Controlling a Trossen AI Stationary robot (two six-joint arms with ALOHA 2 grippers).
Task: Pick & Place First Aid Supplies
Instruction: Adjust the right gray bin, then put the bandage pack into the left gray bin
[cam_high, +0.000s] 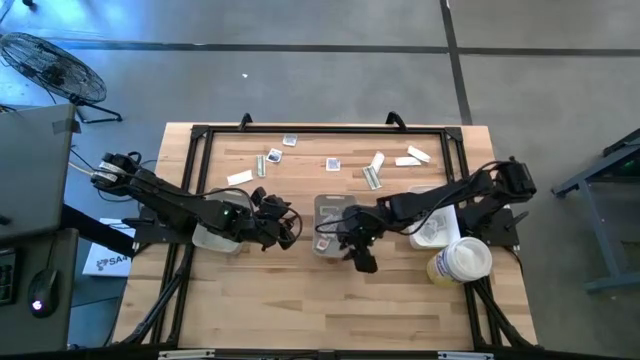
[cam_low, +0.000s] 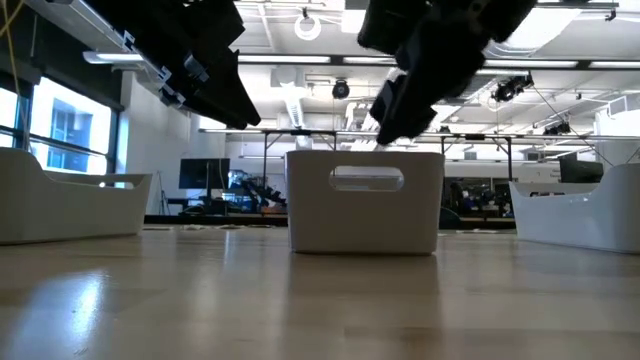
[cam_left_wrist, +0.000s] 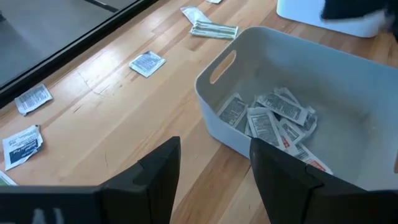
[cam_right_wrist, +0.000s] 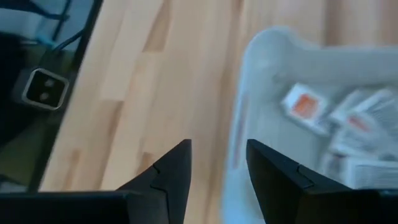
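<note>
A grey tray (cam_high: 328, 212) stands mid-table and holds several square white-grey sachets (cam_left_wrist: 273, 118), which also show in the right wrist view (cam_right_wrist: 348, 130). More packets lie flat along the far side of the table: sachets (cam_high: 290, 140) (cam_high: 333, 164), pale strips (cam_high: 372, 177) and white wrappers (cam_high: 418, 154). Some of them show in the left wrist view (cam_left_wrist: 147, 62) (cam_left_wrist: 211, 28). My left gripper (cam_high: 286, 228) (cam_left_wrist: 214, 177) hovers open and empty just left of the tray. My right gripper (cam_high: 356, 250) (cam_right_wrist: 217, 171) hangs open and empty over the tray's near right corner.
A white tray (cam_high: 212, 238) sits under the left arm and another (cam_high: 436, 228) under the right arm. A round white tub with a white and blue label (cam_high: 460, 260) stands at the near right. A black frame (cam_high: 320, 128) borders the table. Bare wood lies along the near side.
</note>
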